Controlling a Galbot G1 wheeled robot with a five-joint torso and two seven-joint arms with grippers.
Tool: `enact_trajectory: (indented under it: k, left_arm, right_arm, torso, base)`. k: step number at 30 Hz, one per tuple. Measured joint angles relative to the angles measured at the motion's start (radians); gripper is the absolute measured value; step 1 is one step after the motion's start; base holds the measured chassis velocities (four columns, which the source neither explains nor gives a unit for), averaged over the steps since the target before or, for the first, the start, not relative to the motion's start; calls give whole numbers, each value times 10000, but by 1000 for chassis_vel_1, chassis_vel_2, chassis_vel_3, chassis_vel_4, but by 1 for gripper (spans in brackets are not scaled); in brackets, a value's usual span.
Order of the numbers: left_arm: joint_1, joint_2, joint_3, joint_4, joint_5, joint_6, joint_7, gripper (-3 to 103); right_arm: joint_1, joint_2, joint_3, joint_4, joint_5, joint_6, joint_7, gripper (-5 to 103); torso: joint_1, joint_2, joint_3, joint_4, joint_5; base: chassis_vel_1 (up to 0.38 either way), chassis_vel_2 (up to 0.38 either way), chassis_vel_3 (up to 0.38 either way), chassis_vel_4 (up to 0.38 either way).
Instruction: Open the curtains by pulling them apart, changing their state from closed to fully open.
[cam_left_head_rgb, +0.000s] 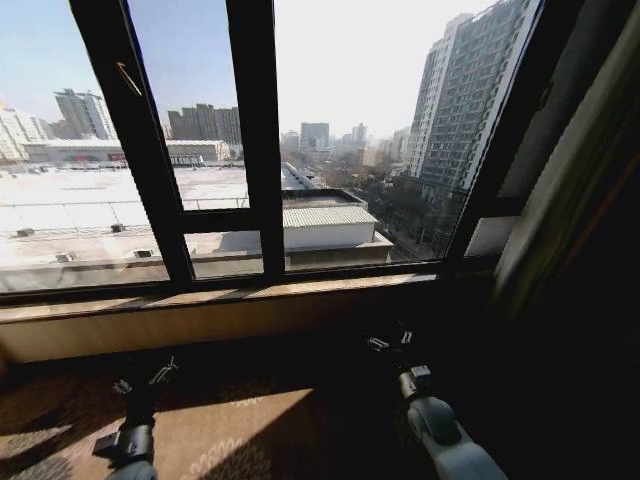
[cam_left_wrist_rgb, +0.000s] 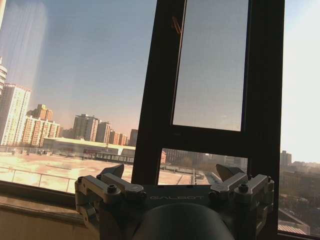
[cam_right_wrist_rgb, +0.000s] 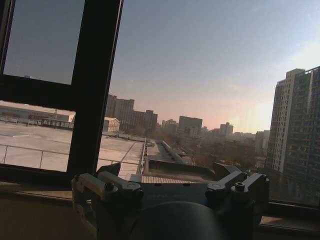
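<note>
With the window bare and the curtain (cam_left_head_rgb: 560, 190) bunched at the right, both open, empty hands, left hand (cam_left_head_rgb: 140, 385) and right hand (cam_left_head_rgb: 390, 345), should stay low, touching nothing.

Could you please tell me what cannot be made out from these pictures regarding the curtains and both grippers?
- Curtains: head view, one pale panel at the right; the frame edge cuts it off and its lower part is lost in shadow.
- Left gripper: jaws open in the left wrist view; in the head view it is dim and small.
- Right gripper: jaws open in the right wrist view; in the head view its fingers are only pale glints against the dark wall under the sill.
</note>
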Motion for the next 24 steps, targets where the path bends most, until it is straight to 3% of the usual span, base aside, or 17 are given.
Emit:
enact_trajectory:
  k: [4,24]
  left_arm:
    - [-6,1,4,-1,0,0,2,100]
    - [-7,0,5,-1,0,0,4,100]
  right_arm:
    - [0,0,1,0,0,0,1,100]
    - [5,0,1,0,0,0,0,100]
  torso:
    - [2,-2,2,-11,-1]
    - [11,-8,6,-8,3]
  base:
    - [11,6,-13,29]
    - [-11,19,20,-18]
